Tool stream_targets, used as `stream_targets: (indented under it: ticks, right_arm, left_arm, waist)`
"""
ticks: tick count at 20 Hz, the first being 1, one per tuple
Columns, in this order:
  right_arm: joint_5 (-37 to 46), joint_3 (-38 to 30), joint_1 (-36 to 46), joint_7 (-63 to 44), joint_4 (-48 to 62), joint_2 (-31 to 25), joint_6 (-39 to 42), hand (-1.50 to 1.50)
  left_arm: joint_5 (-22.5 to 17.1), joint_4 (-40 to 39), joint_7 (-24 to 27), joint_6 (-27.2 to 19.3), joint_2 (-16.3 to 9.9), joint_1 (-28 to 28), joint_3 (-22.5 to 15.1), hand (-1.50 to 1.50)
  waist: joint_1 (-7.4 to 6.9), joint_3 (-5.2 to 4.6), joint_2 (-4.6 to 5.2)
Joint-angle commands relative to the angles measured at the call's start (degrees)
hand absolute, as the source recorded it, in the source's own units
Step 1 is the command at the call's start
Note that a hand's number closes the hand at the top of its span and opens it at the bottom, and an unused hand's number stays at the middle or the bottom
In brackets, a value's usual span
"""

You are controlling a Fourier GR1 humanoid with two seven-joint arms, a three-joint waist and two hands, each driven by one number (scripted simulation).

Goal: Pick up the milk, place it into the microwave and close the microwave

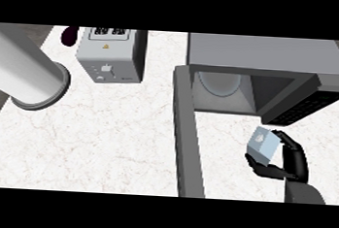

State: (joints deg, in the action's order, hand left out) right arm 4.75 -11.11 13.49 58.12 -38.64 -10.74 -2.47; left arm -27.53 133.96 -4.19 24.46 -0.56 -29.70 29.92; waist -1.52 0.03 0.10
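Observation:
A pale blue milk carton point(263, 144) is held in front of the microwave's opening, a little to its right, with my right hand point(287, 163) curled round it from the right and below. The grey microwave point(265, 55) stands at the back right with its cavity point(227, 92) showing a glass turntable inside. Its door point(186, 136) hangs open, stretching toward the view's lower edge on the left of the opening. My left hand shows nowhere.
A silver toaster point(112, 54) stands at the back centre-left, with a dark purple object point(69, 35) to its left. A large white cylinder point(24, 72) lies tilted at the far left. The white marble counter point(106, 142) lies bare between them.

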Motion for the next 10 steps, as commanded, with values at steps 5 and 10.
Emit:
stream_targets:
  ticks: [5, 10]
  right_arm:
    - [-0.6, 1.3, 9.3, 1.9, 7.9, -0.9, 10.4, 1.5]
    - [-1.1, 6.0, 6.5, -3.1, -2.3, 4.0, 13.4, 1.5]
  left_arm:
    - [-3.9, 5.5, -0.5, -0.6, 0.5, -2.1, 0.1, -1.5]
    - [-4.9, 0.5, -1.2, -0.3, -2.1, 1.7, 2.7, -1.5]
  waist:
    - [-0.01, 0.07, -0.02]
    - [1.59, -0.07, -0.36]
